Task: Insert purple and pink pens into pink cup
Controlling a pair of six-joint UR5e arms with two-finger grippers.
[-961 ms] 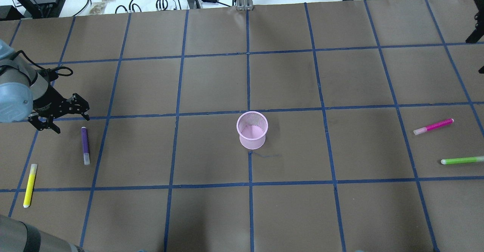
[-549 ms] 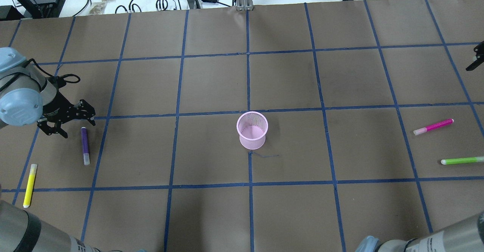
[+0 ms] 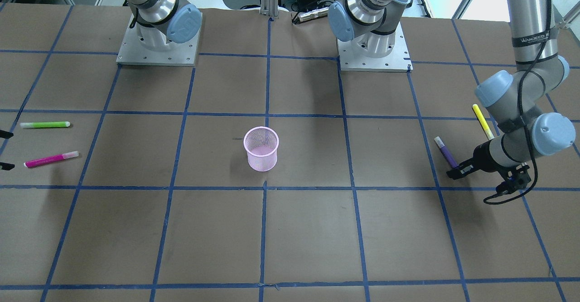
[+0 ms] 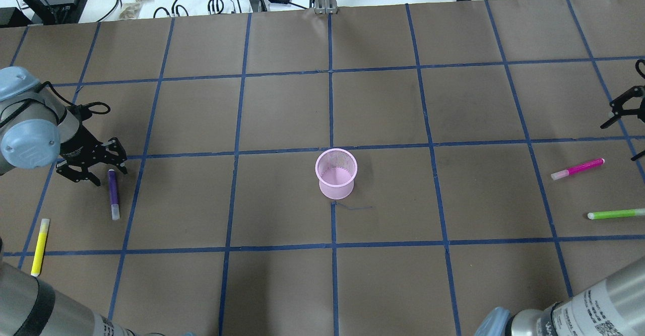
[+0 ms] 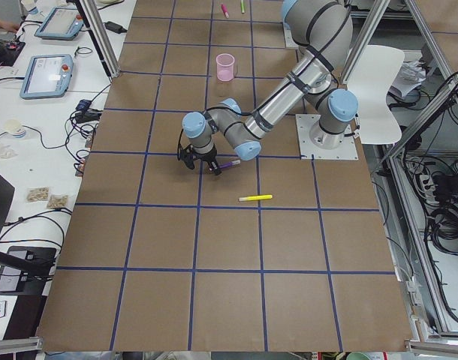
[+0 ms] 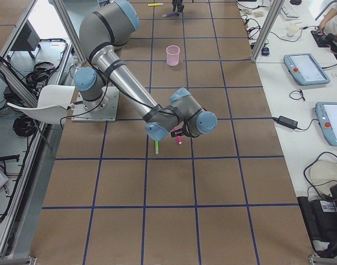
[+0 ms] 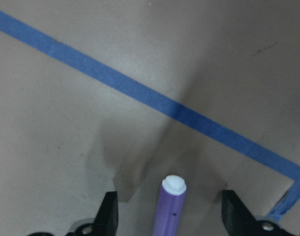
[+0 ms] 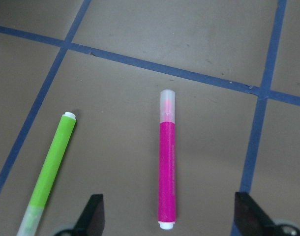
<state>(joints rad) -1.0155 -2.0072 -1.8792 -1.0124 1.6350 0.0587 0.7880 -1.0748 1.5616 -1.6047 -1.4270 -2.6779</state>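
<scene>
Left claw (image 7: 170, 210) gapes astride the purple pen (image 4: 114, 192); right claw (image 8: 170, 214) gapes above the pink pen (image 8: 167, 172).

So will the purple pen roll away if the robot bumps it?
It might: the purple pen looks round and lies flat on the table. It looks thin and stiff, so probably light. The left gripper is open with a finger each side, which should catch it.

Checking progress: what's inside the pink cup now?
No pen is inside the cup; its bare floor shows, nothing covering it. The purple pen and pink pen lie on the table.
</scene>
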